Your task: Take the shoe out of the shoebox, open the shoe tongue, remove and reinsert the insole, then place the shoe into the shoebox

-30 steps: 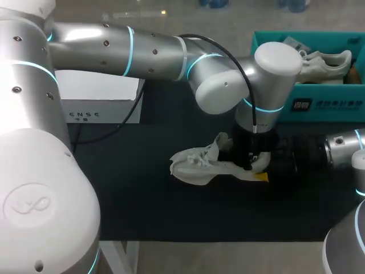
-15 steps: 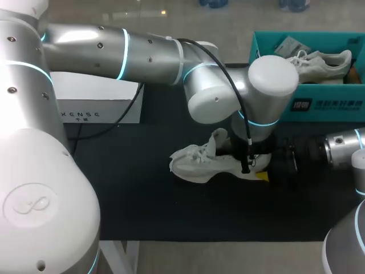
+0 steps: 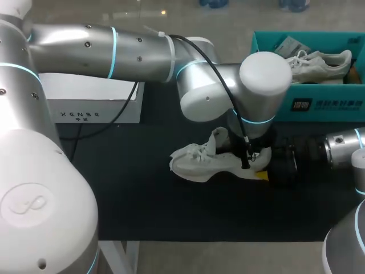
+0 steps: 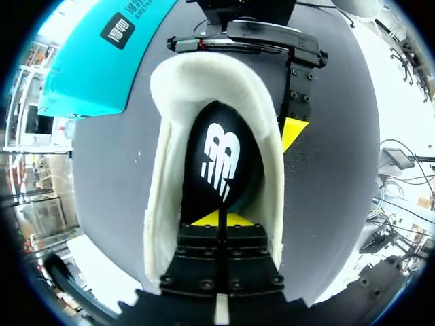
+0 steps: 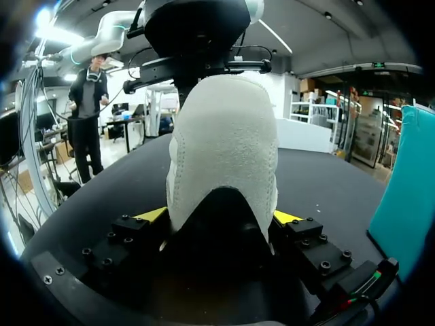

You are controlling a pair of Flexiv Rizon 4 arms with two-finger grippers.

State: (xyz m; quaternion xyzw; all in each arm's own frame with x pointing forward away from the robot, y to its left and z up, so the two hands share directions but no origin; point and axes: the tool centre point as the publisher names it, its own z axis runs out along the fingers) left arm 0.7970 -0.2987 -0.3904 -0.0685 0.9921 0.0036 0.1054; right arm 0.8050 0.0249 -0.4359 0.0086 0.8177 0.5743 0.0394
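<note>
Here, your white shoe lies out of the box on the black mat, sole down. Its long axis runs across the table, toe toward your left arm's side and heel toward your right, with the tongue lifted upright. Your right gripper clamps the heel from both sides, a yellow tip showing at each flank. Your left arm reaches past the middle and hangs over the collar. The left gripper is down inside the opening with its tips drawn together at the middle of the black insole. Whether they pinch the insole cannot be told. The teal shoebox stands beyond the heel at the far right, a second shoe lying in it.
</note>
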